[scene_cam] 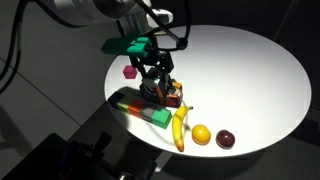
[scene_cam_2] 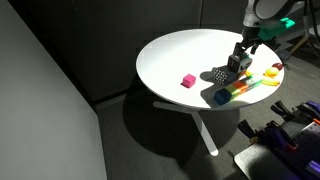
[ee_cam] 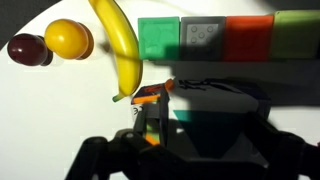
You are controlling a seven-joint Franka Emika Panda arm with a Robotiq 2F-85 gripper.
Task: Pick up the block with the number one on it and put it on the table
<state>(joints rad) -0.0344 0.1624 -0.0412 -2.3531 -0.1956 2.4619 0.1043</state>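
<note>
First exterior view: we see the end effector low over the counter, arm reaching down beside banana and coloured bar; we can't tell its opening.

Round white table on a pedestal, filling the centre and right of the frame. A small pink cube lies alone toward the table's front-left edge. Right of it, the gripper hangs low over the tabletop (its jaws too small to read), just above a long multicoloured bar near the lower-right rim. A yellow object lies at far right. A grey wall occupies the left.
</note>
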